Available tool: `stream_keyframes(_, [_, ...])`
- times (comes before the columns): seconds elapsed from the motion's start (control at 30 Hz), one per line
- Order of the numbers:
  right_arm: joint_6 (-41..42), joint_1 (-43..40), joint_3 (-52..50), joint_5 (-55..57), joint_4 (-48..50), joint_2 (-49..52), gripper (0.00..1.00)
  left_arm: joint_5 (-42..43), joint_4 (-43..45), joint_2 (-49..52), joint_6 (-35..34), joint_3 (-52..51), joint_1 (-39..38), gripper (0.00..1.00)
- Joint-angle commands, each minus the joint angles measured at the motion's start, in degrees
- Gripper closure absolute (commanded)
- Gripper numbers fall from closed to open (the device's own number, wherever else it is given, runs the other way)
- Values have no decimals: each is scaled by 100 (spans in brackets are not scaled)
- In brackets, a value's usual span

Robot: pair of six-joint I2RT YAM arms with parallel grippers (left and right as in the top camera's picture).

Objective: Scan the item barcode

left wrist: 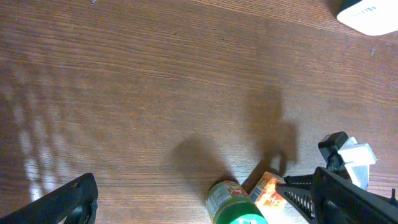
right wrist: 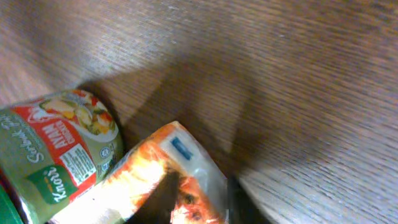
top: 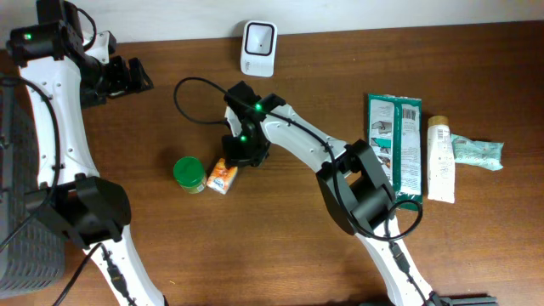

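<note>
r hand (top: 231,164) on glossy orange sachet (top: 222,178)

The orange sachet (top: 223,177) lies flat and slanted, with a small blue-and-white patch near its far end. Its near end is pinched between the fingers of the right gripper (right wrist: 200,202). The white scanner (top: 258,48), a rounded box with a dark-outlined window, sits well beyond that gripper.

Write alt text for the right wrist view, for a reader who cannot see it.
An orange packet lies on a brown wooden table, with the dark fingers of the tool at either side of its near end. A green-labelled Knorr jar is close on its left.
</note>
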Motion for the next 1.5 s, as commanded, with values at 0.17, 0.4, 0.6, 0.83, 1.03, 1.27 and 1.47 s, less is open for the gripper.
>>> stream_keyframes(0.17, [-3484, -522, 841, -4, -1788, 87, 96, 2, 7, -2, 48, 50, 24, 1])
stream_keyframes(0.4, [-4640, -964, 1718, 157, -2643, 90, 21, 2, 4, -2, 48, 50, 24, 1])
stream_keyframes(0.6, [-1266, -667, 1648, 691, -1985, 103, 68, 2, 4, -2, 48, 50, 24, 1])
stream_keyframes(0.83, [-767, -898, 1445, 758, -2905, 50, 73, 2, 4, -2, 48, 50, 24, 1])
stream_keyframes(1.03, [-916, -1078, 1443, 763, -3003, -992, 73, 2, 4, -2, 48, 50, 24, 1])
stream_keyframes(1.27, [-1060, -1274, 903, 1187, -3348, -1902, 73, 2, 7, -2, 48, 50, 24, 1])
stream_keyframes(1.47, [-726, -1283, -1952, 566, -1185, -2756, 67, 2, 4, -2, 48, 50, 24, 1])
